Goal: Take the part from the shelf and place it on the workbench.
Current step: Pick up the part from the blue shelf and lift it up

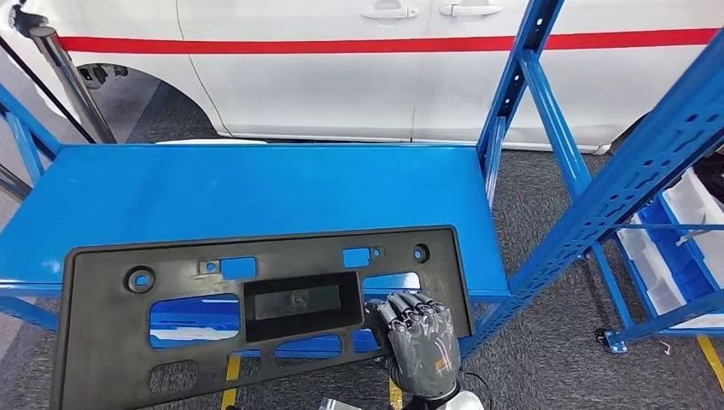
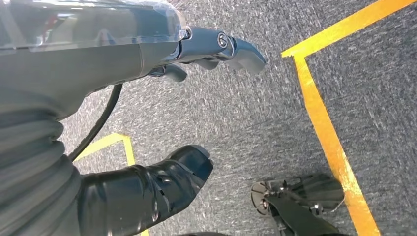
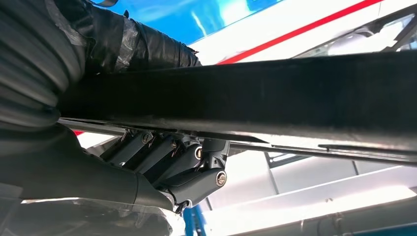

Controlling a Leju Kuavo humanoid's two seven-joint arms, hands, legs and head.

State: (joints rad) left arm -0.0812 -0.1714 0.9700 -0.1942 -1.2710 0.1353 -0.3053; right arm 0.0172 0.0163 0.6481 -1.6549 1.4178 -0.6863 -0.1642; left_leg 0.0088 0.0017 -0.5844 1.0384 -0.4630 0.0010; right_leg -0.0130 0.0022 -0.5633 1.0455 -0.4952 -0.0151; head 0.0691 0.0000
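While the right hand (image 1: 418,342) grips its near edge, the black part (image 1: 256,307) lies partly over the blue shelf (image 1: 256,188).
Fingers curl over the panel's rim, thumb beneath — the left hand (image 2: 147,123) hangs spread, holding nothing; a white vehicle (image 1: 384,68) stands beyond.

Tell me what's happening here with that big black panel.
The right robot hand grips the near edge of a large black plastic panel, held tilted up at the front of the blue workbench. The left robot hand hangs open over the grey floor, holding nothing. A white vehicle stands behind the bench.
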